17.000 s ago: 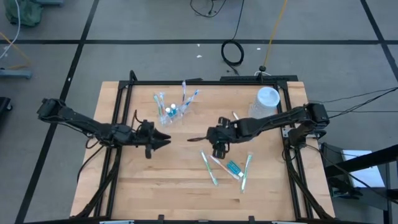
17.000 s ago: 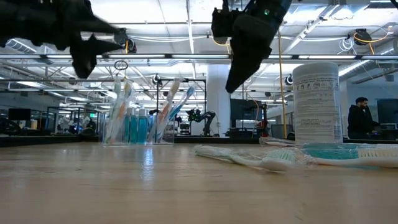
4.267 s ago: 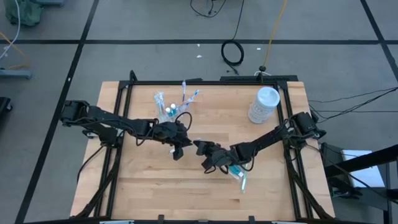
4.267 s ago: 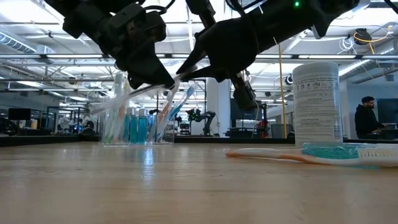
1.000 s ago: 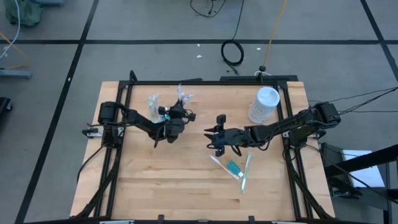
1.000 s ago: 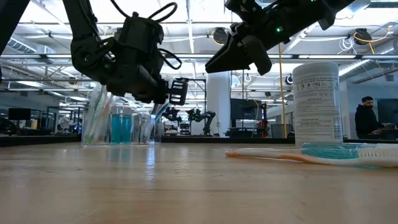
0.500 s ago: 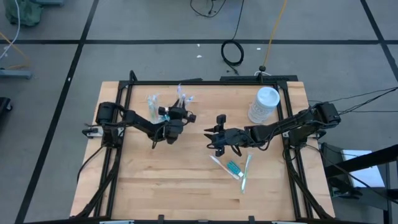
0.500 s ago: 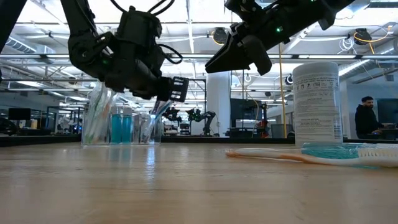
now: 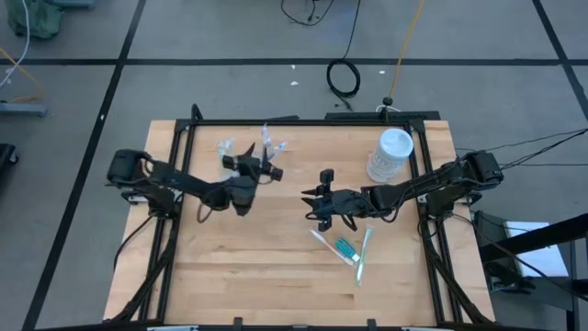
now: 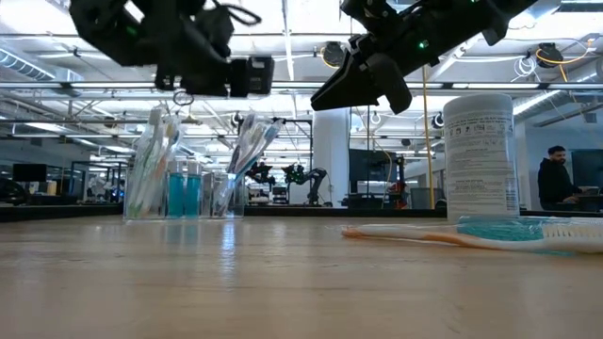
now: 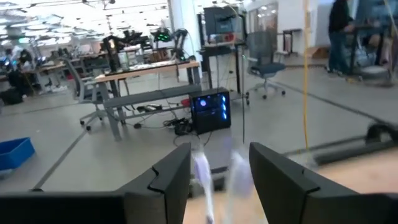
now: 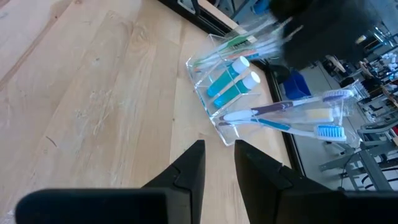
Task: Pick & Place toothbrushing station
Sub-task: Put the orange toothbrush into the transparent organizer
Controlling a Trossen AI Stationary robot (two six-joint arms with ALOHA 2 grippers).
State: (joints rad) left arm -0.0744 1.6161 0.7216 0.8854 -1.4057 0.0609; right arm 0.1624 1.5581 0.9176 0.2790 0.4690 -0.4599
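Wooden table (image 9: 230, 267) has much free surface at its front. Left gripper (image 9: 260, 166) hangs raised just beside the clear cup (image 10: 184, 193) of toothbrushes (image 12: 283, 112) near the far edge, fingers apart, holding nothing. Right gripper (image 9: 313, 195) hovers mid-table, jaws narrow and empty; one teal tube (image 9: 344, 246) lies near.

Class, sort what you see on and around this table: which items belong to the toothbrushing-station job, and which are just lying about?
Belongs to the job:
- clear cup with brushes and tubes in it
- loose toothbrushes on the table
- teal tube between them

Just lying about:
- white lidded container
- coiled black cable on the floor
- person in the background
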